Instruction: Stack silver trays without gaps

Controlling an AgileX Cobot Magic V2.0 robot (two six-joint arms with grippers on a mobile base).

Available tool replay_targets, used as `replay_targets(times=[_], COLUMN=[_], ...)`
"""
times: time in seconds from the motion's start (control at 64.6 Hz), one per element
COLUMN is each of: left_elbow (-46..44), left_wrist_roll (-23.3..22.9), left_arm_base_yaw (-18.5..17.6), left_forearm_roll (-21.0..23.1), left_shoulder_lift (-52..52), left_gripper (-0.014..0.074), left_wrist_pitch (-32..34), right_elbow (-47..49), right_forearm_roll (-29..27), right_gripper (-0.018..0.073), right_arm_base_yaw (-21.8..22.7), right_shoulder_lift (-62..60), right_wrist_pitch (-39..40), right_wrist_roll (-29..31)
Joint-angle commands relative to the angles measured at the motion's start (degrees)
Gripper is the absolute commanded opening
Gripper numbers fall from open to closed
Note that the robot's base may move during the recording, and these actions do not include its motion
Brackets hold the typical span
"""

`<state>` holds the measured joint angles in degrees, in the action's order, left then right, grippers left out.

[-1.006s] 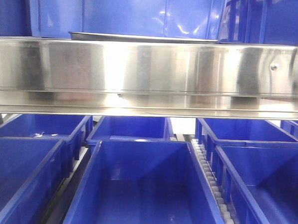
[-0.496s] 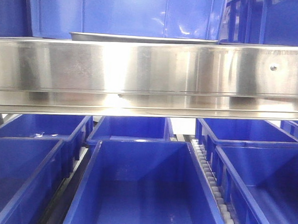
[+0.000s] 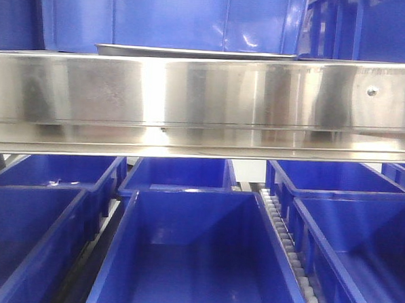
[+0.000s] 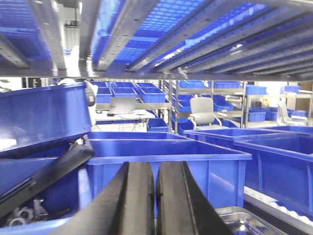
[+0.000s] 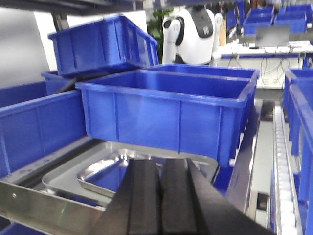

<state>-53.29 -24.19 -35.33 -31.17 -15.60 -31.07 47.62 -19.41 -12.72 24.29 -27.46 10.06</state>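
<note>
The silver trays sit on the shelf behind the steel band. In the front view only their thin rim shows above the band. In the right wrist view a shiny tray lies inside a wider flat rim, right below my right gripper, which is shut and empty above it. In the left wrist view a tray corner shows at the bottom right, beside my left gripper, which is shut and empty. Neither gripper shows in the front view.
A long polished steel band with a screw crosses the front view. Blue bins fill the level below. More blue bins stand just behind the trays. A roller rail runs on the right. A dark bar slants at the left.
The tray rim and the bins have not moved. Only the reflections on the steel band have shifted slightly.
</note>
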Motion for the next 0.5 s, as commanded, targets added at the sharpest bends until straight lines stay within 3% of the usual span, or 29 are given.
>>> replay_targets(times=[0.0,0.48], left_elbow=[0.1,0.1], left_wrist_roll=[-0.5,-0.5], left_arm_base_yaw=[0.3,0.3], left_forearm_roll=[-0.1,1.3], left_shoulder_lift=[1.7,3.5], left_gripper=[0.0011,0.0011], left_wrist_pitch=[-0.1,-0.4], right_elbow=[-0.2,-0.2], right_forearm_roll=[-0.3,-0.3], right_gripper=[-0.0078,-0.0078], right_arm_base_yaw=[0.1,0.1], right_shoulder_lift=[-1.7,-2.2], right_wrist_pitch=[2.2,2.2], right_wrist_roll=[0.6,0.6])
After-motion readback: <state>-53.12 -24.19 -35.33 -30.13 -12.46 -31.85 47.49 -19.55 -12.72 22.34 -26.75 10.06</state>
